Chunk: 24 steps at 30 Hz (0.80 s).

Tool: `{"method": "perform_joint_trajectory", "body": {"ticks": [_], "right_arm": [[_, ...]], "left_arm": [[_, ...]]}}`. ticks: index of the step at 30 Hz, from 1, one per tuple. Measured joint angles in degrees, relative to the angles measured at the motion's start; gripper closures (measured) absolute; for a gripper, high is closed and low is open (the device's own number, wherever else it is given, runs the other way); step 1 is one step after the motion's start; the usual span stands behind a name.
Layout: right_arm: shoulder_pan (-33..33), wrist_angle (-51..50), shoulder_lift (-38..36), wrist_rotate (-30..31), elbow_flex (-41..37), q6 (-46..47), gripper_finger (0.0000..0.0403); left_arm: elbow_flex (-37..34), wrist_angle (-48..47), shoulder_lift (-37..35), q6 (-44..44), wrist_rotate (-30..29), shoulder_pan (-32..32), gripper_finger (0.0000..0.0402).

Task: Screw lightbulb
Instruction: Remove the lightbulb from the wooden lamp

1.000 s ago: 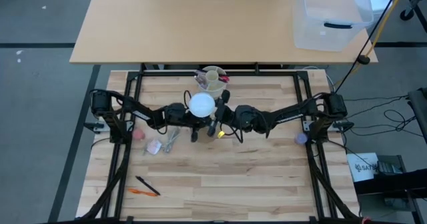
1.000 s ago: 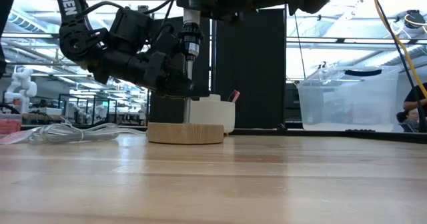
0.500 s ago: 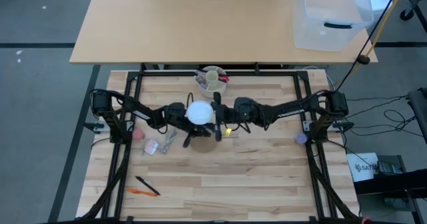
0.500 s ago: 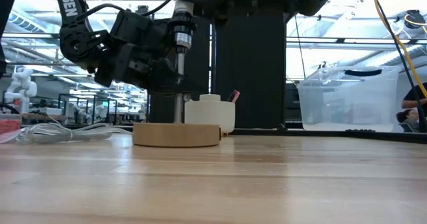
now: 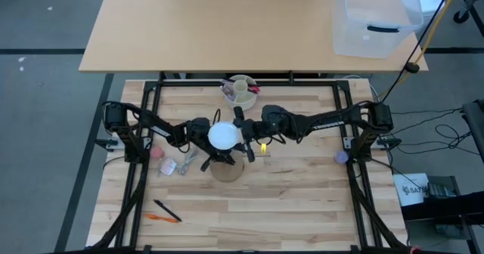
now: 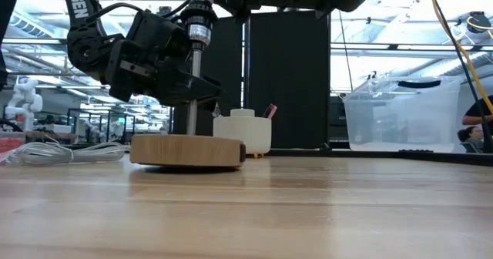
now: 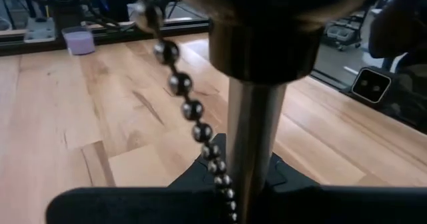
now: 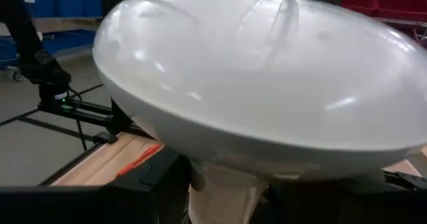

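Lamp & bulb, mid-table
High: frosted round lightbulb sits between left gripper & right gripper; right grips its neck. Low: left clamps metal lamp stem over round wooden base. L wrist: beaded chain beside stem.

Robotics lab: open industrial hall, white humanoid robot behind, blue storage bins.

Lightbulb, lamp base and both claws shifted left, toward table's near edge.
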Motion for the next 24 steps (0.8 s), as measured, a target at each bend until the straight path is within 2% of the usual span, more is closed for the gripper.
{"method": "perform_joint_trajectory", "body": {"ticks": [9, 18, 24], "right_arm": [[1.30, -4.93, -0.31, 1.36, 1.10, 0.49, 0.0179], [2.07, -16.74, -1.37, 9.17, 1.16, 2.61, 0.0119], [2.95, -20.96, -4.59, 11.33, 1.10, 3.52, 0.0111]], "left_arm": [[-0.07, 0.23, -0.02, -0.30, -6.93, -0.20, 0.0379], [0.04, 0.44, -0.06, -2.20, -13.02, -0.13, 0.0379], [0.04, 0.50, -0.11, -2.75, -16.28, -0.13, 0.0379]]}}
